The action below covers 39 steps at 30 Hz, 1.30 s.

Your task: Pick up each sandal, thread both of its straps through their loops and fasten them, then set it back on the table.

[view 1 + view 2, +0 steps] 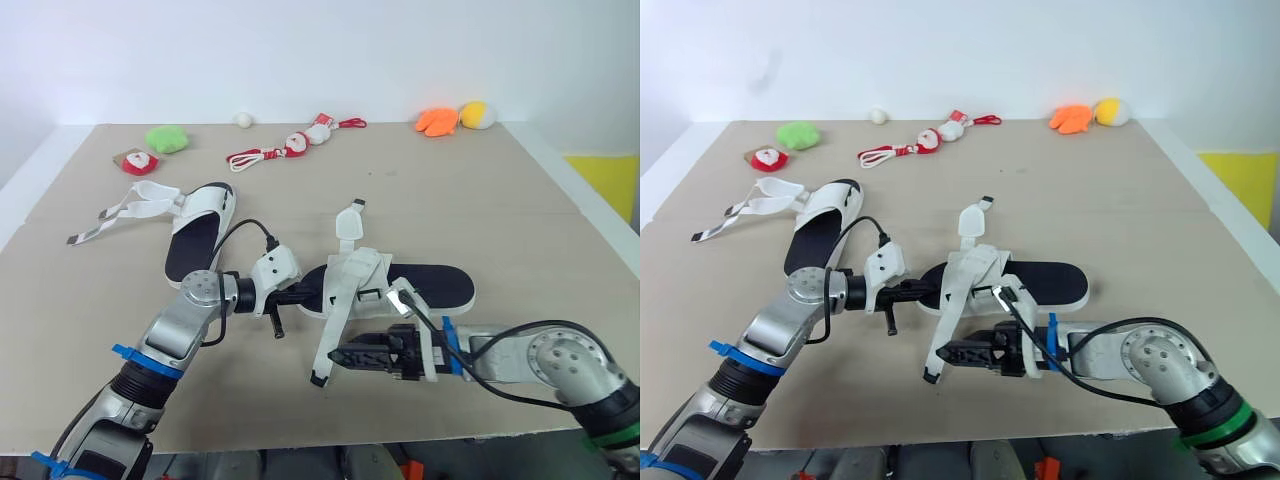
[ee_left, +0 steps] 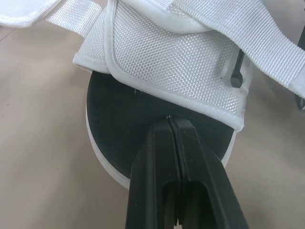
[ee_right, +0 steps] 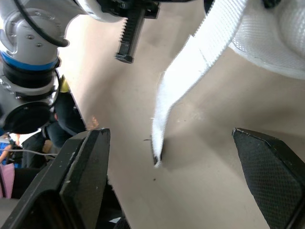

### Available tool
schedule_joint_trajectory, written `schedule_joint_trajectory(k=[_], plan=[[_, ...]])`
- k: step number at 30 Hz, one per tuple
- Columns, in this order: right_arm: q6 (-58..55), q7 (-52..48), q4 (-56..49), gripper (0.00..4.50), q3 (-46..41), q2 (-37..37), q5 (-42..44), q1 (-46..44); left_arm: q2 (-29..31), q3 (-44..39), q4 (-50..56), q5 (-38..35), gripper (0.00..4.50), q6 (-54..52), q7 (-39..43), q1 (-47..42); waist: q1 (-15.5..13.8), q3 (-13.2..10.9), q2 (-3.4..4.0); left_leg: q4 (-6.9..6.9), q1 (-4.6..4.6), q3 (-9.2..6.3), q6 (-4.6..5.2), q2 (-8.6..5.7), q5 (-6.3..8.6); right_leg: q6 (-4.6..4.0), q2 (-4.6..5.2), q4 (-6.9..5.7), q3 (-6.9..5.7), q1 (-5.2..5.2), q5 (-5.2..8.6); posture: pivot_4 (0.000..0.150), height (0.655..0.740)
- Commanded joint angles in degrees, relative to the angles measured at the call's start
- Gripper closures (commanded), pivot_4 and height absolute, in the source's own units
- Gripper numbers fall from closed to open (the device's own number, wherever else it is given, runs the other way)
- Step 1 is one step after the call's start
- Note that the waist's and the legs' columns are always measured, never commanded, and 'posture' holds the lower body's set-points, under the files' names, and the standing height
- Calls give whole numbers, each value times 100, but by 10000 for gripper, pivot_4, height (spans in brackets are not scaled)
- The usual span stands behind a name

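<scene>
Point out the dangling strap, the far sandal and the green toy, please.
dangling strap (image 1: 328,335), left eye view, its lower half.
far sandal (image 1: 196,243), left eye view, black insole.
green toy (image 1: 166,138), left eye view, its middle.

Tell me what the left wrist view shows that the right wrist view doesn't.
Left wrist view adds: the black sole, the white mesh flap over it, and the left pincer, closed, tips on that sole. Right wrist view adds: the right pincer, open, facing the loose strap end that reaches down to the table, plus the left arm. Both: white webbing of the sandal and the tan table.
</scene>
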State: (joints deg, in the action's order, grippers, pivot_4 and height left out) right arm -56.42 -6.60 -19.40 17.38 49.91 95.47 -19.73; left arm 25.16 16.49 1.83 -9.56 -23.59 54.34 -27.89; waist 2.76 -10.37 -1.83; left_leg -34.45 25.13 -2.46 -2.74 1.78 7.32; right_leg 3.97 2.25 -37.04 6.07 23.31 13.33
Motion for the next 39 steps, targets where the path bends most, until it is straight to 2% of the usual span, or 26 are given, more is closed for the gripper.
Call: schedule_joint_trajectory(k=[1,3,5,11,14,18,21,27,39], plan=[[-81,370,23,3088,-173,-493,20,-302,24,146,-49,57,45000,-140,26,137,-1,0,0,0,-1,0,0,1,0,0,-2,0,1,0,0,1500,7400],[-177,500,65,8741,-215,-701,13,-359,20,148,-37,56,45000,-146,16,144,-1,0,0,0,0,-5,1,1,0,0,-5,0,1,-1,-1,1500,7400],[-267,555,72,16337,-244,-802,15,-401,19,147,-22,55,45000,-152,8,151,-1,2,-3,1,2,-5,1,1,0,0,-5,1,1,-2,-1,1500,7400],[-749,382,158,44600,-392,-734,89,-593,18,126,-31,62,45000,-157,-10,136,-2,2,-3,2,5,-6,2,1,1,1,-4,1,2,0,0,1500,7400],[-1148,148,507,44600,-532,-572,291,-1023,12,124,-38,66,45000,-156,-18,131,-2,2,-3,1,4,-5,2,1,0,-2,-4,2,2,0,-2,1500,7400],[-1540,94,1859,44600,-767,-598,1015,-2274,-30,136,-79,75,45000,-136,-38,116,11,-3,3,1,2,-2,4,0,0,-5,-3,1,5,0,-4,1500,7400],[-1824,-1,2855,44600,-868,-666,920,-3032,-58,147,-98,78,45000,-127,-44,100,6,-6,10,0,3,4,10,-1,-4,-11,-3,2,9,4,-8,1500,7400],[-2456,-490,3912,44600,-1055,-713,-33,-3700,-101,133,-73,95,45000,-135,-69,124,-21,-2,3,5,21,-1,29,-8,14,2,0,7,7,0,19,1500,7400],[-3120,-2478,3972,44600,-903,-390,-2431,-3958,-139,155,-17,101,45000,-147,-164,217,-16,-2,5,-5,26,-3,35,-10,17,12,-2,6,6,4,15,1500,7400]])
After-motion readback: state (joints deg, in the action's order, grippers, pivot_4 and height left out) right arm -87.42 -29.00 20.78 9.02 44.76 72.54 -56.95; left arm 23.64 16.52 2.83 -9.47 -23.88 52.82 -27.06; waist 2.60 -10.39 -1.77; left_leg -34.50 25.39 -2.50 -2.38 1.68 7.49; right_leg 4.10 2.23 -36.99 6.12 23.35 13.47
